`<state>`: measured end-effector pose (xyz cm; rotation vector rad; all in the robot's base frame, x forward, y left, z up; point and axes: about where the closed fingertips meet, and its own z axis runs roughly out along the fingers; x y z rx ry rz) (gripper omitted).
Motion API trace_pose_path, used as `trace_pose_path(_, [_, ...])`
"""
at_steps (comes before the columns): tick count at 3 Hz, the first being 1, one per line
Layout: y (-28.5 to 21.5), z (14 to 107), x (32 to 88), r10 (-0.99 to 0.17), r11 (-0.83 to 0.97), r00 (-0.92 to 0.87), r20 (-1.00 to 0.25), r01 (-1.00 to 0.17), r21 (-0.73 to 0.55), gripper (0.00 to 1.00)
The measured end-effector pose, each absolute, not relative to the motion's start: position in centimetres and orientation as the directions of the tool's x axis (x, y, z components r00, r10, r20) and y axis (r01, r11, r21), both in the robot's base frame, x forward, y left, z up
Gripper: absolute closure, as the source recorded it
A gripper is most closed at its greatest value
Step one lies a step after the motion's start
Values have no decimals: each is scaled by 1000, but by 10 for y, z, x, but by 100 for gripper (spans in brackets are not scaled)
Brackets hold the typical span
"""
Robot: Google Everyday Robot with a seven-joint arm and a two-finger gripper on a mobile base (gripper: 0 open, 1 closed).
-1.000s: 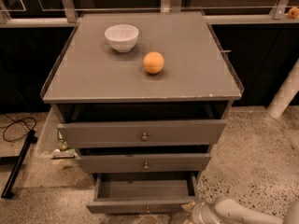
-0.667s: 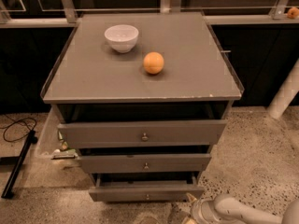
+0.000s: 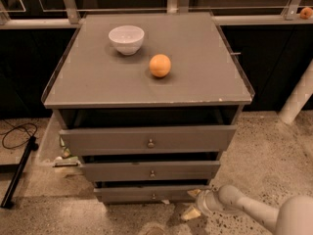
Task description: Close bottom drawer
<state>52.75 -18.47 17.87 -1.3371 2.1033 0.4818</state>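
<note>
The bottom drawer (image 3: 132,194) is the lowest grey front of the cabinet, with a small round knob (image 3: 153,196). It still stands a little open under the middle drawer (image 3: 122,170). My gripper (image 3: 192,203) is low at the drawer's right end, on a pale arm (image 3: 254,212) reaching in from the lower right. Its two yellowish fingertips (image 3: 194,193) stand apart, open and holding nothing. The upper one is at the drawer front's right corner.
The top drawer (image 3: 107,140) stands out furthest, the middle one slightly. A white bowl (image 3: 126,38) and an orange (image 3: 160,65) sit on the cabinet top (image 3: 205,72). A black cable and stand (image 3: 17,173) lie on the floor at left. A white post (image 3: 298,99) stands at right.
The bottom drawer has slid in from wide open, with its inside showing, to a little open. My gripper has followed it towards the cabinet.
</note>
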Motion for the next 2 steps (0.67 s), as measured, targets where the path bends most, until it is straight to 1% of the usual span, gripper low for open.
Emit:
trace_pose_path(1, [-185, 179, 527, -688, 428, -318, -652, -904, -12, 0])
trace_pose_path(2, [-185, 179, 527, -688, 428, -318, -652, -904, -12, 0])
